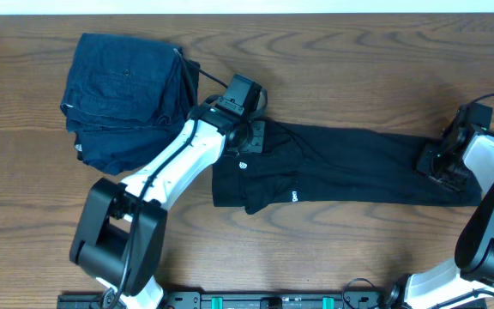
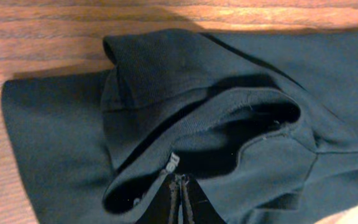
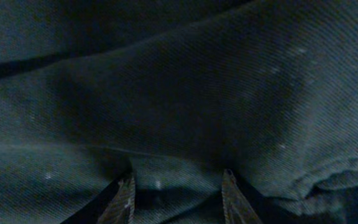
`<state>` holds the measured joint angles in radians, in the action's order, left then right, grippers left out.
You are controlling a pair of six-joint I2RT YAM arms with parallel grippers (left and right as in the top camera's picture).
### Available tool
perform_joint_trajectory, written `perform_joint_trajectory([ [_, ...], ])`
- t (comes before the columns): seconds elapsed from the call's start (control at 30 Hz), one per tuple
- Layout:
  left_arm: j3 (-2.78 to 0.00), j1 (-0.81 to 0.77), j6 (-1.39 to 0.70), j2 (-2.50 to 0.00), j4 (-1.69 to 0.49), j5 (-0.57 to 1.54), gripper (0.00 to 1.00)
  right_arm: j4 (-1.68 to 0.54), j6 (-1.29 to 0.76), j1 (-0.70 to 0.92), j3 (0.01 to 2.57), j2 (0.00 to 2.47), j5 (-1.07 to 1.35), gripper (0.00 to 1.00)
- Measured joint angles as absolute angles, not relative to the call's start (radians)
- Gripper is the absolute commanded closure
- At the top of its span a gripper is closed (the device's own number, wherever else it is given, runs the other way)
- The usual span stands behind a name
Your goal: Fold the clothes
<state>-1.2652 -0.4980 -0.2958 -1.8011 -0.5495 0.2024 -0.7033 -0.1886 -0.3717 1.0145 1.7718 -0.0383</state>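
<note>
Empty above the black T-shirt (image 1: pixel 358 163), left end effector (image 2: pixel 179 196) is clamped; right end effector (image 3: pixel 178 196) stands parted.

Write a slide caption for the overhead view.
Left gripper hovers shut over the black T-shirt near its collar; right gripper open at the far end, folded blue stack beside.

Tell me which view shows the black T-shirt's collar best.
Left wrist: the collar fills the frame, its rim gaping open. Overhead shows the T-shirt stretched out, but the left gripper covers the collar. Right wrist shows only plain dark fabric, no collar.
</note>
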Motion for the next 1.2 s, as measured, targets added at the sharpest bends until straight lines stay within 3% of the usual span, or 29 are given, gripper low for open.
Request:
perform_joint_trajectory([
  [0.43,-1.265,-0.498,-0.292,-1.791,-0.610,0.202,0.94,-0.895,-0.301,-0.380,1.015,1.760,-0.064,0.57],
  [0.7,-1.265,-0.498,-0.290,-1.791,-0.622,0.202,0.94,-0.954,-0.344,-0.380,1.015,1.593,-0.072,0.55],
  [0.97,-1.265,-0.498,-0.288,-1.791,-0.635,0.202,0.93,-0.845,-0.387,-0.380,0.943,1.538,-0.126,0.68],
  [1.2,-1.265,-0.498,-0.288,-1.791,-0.654,0.202,0.93,-0.690,-0.403,-0.415,0.788,1.539,-0.157,0.71],
])
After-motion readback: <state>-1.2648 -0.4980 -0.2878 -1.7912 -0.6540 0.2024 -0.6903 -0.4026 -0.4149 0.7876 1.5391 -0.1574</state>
